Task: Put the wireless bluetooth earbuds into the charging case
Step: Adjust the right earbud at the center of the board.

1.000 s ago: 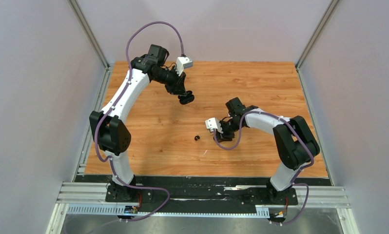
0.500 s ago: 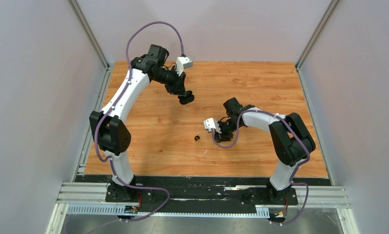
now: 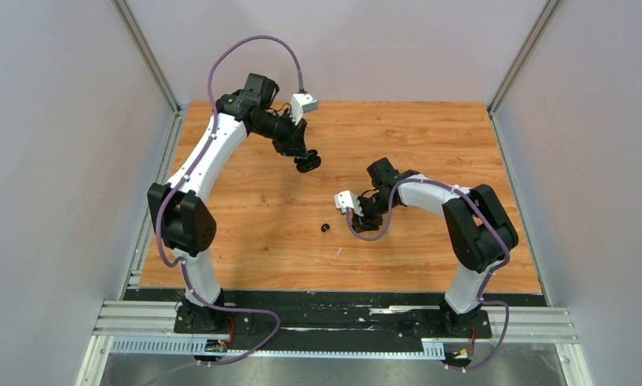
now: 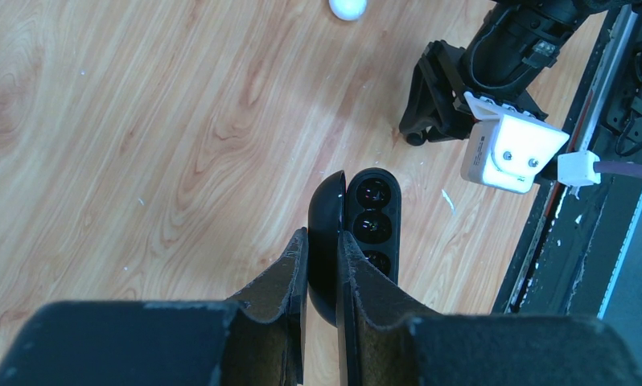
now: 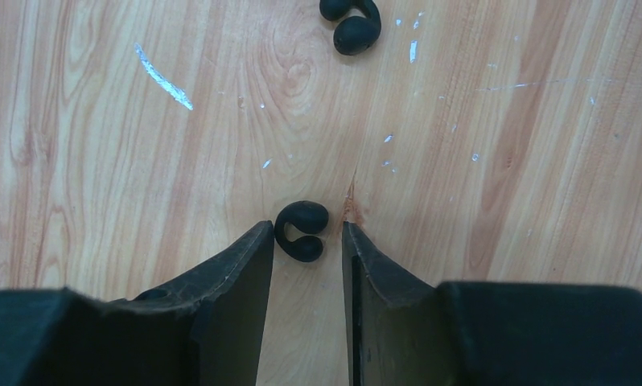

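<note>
- My left hand (image 4: 322, 241) was pressed together on the lid of the open black charging case (image 4: 372, 217), which it held up over the tabletop (image 4: 141, 121) with its wells in the wrist camera's view. They looked empty, as far as I could tell.
- My right hand (image 5: 306, 241) was down at the tabletop with its fingers spread. A black earbud (image 5: 302, 231) lay between them with a gap on either side, so I had no grip on it.
- A second black earbud (image 5: 350, 24) lay further out on the wood, and a round white thing (image 4: 348, 8) sat at the top edge of the left wrist view, well apart from the case.
- The first risk, as I judged it, was the close itself. The bud was a small curled shape — if one finger met it before the other, it could roll or skip out sideways.
- Even once caught, it might have twisted in the pinch and met the well at the wrong angle.
- I held the case by its lid alone — pushing a bud in could have swung the hinge or slid the case out of my grip.
</note>
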Available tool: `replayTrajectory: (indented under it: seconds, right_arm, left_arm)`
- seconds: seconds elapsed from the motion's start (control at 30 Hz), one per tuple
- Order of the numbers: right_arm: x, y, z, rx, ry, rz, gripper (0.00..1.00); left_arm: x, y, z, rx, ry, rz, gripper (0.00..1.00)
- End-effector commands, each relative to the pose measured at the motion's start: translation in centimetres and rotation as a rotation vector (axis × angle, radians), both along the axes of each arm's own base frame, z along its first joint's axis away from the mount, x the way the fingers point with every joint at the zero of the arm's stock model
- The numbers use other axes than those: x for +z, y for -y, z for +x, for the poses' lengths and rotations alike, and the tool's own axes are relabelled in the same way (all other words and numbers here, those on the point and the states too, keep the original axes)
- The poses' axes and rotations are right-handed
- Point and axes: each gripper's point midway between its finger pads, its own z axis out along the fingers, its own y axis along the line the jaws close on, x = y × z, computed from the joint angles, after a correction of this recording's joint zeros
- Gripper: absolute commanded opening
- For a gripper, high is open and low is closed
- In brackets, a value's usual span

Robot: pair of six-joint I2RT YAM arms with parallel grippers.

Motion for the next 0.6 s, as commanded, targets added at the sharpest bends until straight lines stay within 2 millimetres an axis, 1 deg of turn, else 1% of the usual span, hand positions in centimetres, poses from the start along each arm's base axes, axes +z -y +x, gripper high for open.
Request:
replayTrajectory:
  seconds: [0.0, 0.1, 0.2, 0.37, 0.57]
  right_arm:
    - [2.4, -1.0, 0.7, 0.023, 0.062, 0.051, 0.36]
    - [3.1, -1.0, 0.4, 0.033, 0.066, 0.067, 0.37]
    - [3.5, -0.9, -0.3, 0.049, 0.048, 0.075, 0.37]
    - [3.5, -0.8, -1.3, 0.059, 0.002, 0.07, 0.36]
    - [3.3, -1.2, -1.5, 0.081, -0.015, 0.089, 0.36]
  left_arm:
    - [1.2, 0.2, -0.2, 0.0, 0.012, -0.031, 0.0]
    - [1.3, 0.2, -0.3, -0.002, 0.013, -0.033, 0.0]
    - [1.3, 0.2, -0.4, -0.006, 0.014, -0.033, 0.0]
    - [1.4, 0.2, -0.5, -0.007, 0.009, -0.038, 0.0]
    - [1.4, 0.2, -0.5, -0.007, 0.008, -0.039, 0.0]
